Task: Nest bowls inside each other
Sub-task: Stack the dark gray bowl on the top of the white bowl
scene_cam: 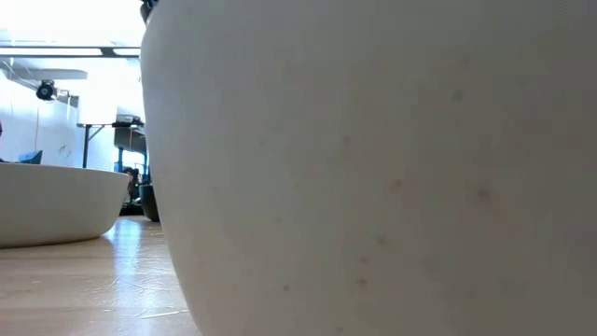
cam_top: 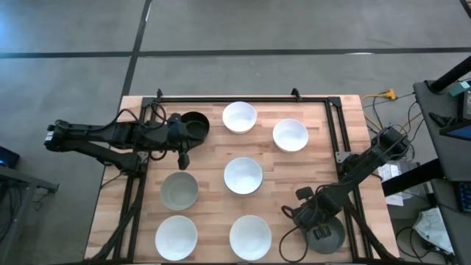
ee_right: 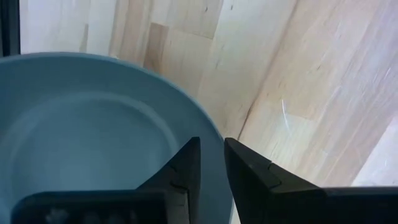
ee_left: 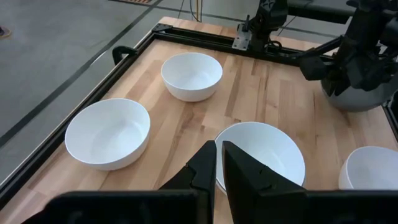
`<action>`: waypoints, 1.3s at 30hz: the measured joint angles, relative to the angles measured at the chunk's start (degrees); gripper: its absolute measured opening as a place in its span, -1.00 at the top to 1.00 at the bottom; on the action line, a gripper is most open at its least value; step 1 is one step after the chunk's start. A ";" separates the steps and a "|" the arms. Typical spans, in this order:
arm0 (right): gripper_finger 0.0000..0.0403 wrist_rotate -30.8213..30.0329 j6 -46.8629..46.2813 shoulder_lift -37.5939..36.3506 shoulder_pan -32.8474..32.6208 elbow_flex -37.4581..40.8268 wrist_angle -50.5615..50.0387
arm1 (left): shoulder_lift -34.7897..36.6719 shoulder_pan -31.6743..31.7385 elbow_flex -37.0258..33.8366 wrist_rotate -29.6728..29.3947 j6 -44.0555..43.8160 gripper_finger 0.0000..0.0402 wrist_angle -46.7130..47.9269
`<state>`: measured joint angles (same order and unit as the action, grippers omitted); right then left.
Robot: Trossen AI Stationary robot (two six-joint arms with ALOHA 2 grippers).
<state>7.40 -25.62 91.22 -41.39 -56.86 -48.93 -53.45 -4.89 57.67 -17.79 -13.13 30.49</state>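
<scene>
Eight bowls show from above, none visibly nested yet, so the task looks to be at its very start. Count: five white round shallow bowls, one far-centre (cam_top: 239, 116), one to its right (cam_top: 290, 135), one mid-table (cam_top: 243, 175), two along the near edge (cam_top: 176, 235) (cam_top: 250, 237). Plus one pale grey-green round bowl (cam_top: 179, 190) left of centre, one black round bowl (cam_top: 193, 125) at the far-left corner, and one grey round bowl (cam_top: 329, 237) at the near-right corner. All are spaced apart across the pale wooden slat table (cam_top: 309, 177).

Action's at that grey round bowl (ee_right: 81, 143). The right gripper (cam_top: 313, 221) is right on it, and its wrist cam shows the claw (ee_right: 210, 146) straddling the rim, one finger inside, one outside, gap narrow. Not pinched on the rim yet, tho I can't tell if the bowl's off the wood. No second bowl inside it either.

The left gripper (cam_top: 184, 158) hangs between the black bowl and the grey-green one, fingers (ee_left: 219, 149) closed to a thin slit w/ nothing in them.

The table-level cam is no help, as one white bowl's wall (scene_cam: 373, 168) fills it, w/ another white bowl (scene_cam: 56, 201) off to the side.

What's left, by my read: basically everything. First nest is probably the grey bowl into a neighbour, the near-edge white one being closest.
</scene>
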 joint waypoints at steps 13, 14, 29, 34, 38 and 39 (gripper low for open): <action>0.66 -2.36 7.13 0.00 0.00 0.00 -2.06 | 0.00 0.01 0.00 0.01 0.03 0.93 -0.01; 0.67 -3.00 7.19 0.00 0.00 0.00 -2.99 | 0.00 0.00 0.00 0.01 0.03 0.93 -0.01; 0.79 -2.89 7.66 0.02 0.01 0.02 -4.70 | 0.00 0.01 0.02 0.01 0.03 0.93 -0.01; 0.95 -0.69 7.64 0.00 0.04 0.02 -4.78 | 0.00 0.01 0.02 0.02 0.03 0.93 0.00; 0.95 1.10 8.54 -0.77 0.28 0.00 -6.48 | 0.00 0.00 0.02 0.01 0.03 0.93 0.01; 0.95 1.61 9.25 -1.33 0.74 -0.16 -8.19 | 0.02 0.01 0.02 0.01 0.03 0.93 -0.01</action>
<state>9.01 -16.37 89.89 -40.65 -57.02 -57.11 -53.43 -4.89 57.69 -17.78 -13.10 30.48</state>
